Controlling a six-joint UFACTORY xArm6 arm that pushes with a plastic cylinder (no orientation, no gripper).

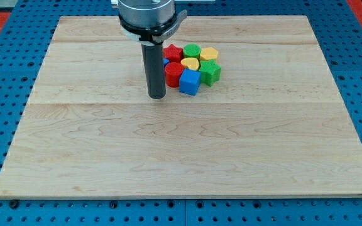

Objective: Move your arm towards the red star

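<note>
7 blocks packed in 1 cluster on the tabletop [181, 157], near its top edge. Red star [173, 53] at the cluster's top-left corner, partly hidden behind the rod. Tip [157, 96] just left of the cluster, beside the red round block [173, 73], probably poised for approach. No pincer fitted, so nothing gripped.

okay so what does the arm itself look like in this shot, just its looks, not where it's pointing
Only my arm's lower end shows. A round silver-grey metal housing sits at the view's top, ringed by a black collar. A straight, dark, matte cylindrical rod hangs from it, ending at my tip, blunt and flat. No cables or markings are visible.
</note>
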